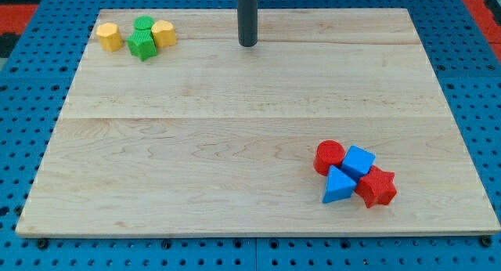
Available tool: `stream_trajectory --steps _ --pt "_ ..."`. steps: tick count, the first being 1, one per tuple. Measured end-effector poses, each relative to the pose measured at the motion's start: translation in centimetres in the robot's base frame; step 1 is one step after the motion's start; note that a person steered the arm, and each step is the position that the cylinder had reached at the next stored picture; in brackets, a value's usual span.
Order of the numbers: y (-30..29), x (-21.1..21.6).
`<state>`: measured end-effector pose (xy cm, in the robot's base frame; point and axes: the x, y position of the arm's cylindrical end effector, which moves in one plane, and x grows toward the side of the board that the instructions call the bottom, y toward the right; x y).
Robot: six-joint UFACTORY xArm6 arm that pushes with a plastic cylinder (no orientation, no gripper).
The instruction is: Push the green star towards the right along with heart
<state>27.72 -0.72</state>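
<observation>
Hand absent; my tip (247, 45) on counter (235, 146) far edge, holding nothing, well right of green star (142, 45), yellow heart (163, 33).

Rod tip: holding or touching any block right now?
Nothing held. My tip stands clear, to the view's right of the green star and yellow heart.

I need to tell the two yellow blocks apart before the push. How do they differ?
The yellow block at the view's left stands a little apart from the green blocks, while the yellow block on their right touches them. The left one reads as a plain rounded prism; the right one shows a notch on top, like a heart. The right one is nearer my tip. Both are yellow, similar in size, and sit near the view's top left corner.
</observation>
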Motion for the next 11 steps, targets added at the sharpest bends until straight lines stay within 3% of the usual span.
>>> stream_trajectory --steps 1,2,3,4,5,6,8,9,10,11 --pt "-2.7 2.3" --pt "-12.2 5.1" --pt "-24.7 4.3" --pt "-29.7 3.5" --pt "-25.1 2.5" --pt "-24.4 2.6" --pt "-12.5 3.6" --pt "-11.3 3.6" --pt "-14.4 1.2" --pt "-12.4 0.9"
